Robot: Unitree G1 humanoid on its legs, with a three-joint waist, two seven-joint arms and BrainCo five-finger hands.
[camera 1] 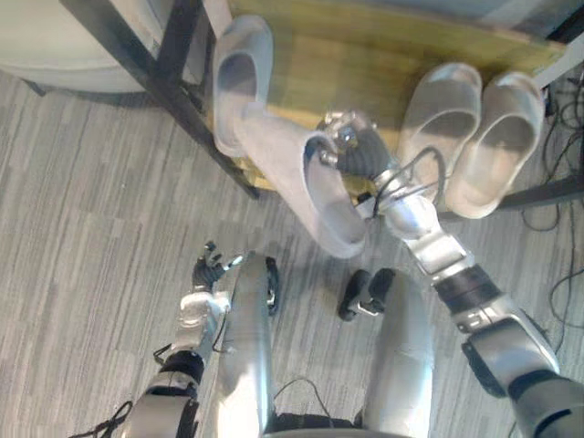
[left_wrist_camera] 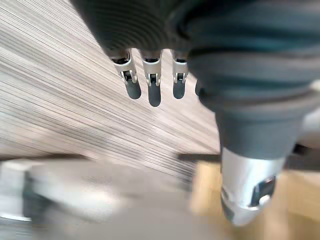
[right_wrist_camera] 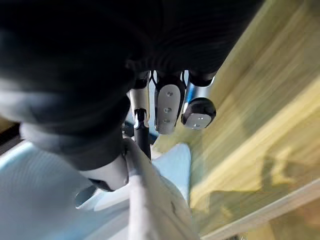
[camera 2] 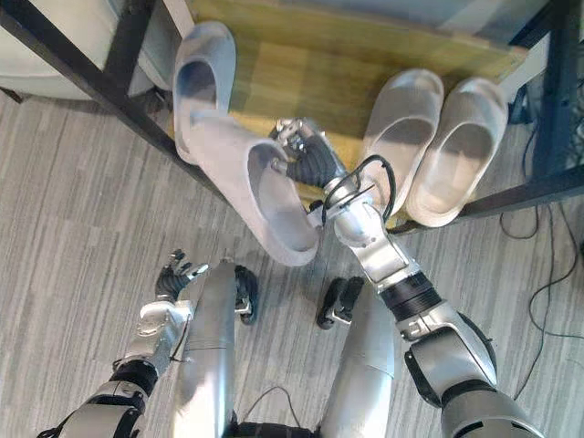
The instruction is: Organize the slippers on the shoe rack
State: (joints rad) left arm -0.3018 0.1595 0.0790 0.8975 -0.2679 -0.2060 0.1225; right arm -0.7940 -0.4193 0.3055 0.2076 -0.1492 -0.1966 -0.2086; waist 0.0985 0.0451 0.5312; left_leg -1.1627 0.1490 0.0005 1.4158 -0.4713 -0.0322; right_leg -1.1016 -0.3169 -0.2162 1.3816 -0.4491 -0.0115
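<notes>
A grey, streaked plank floor [camera 1: 82,228] spreads in front of the black-framed shoe rack [camera 1: 365,55] with its yellow wooden shelf, and a pale rounded object [camera 1: 55,41] sits just left of it.

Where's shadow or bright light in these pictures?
Left eye view: the rightmost pale slipper is shaded inside. Right wrist view: dark shadow patches lie on the yellow wooden shelf beyond the right hand, which pinches the grey foam slipper. Left wrist view: light brightens the grey striped floor.

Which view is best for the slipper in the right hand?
Right eye view: whole grey slipper, right hand pinching its rim over the shelf edge. Left eye view is much the same. Right wrist view gives the rim under the fingers, close up. Left wrist view faces floor.
</notes>
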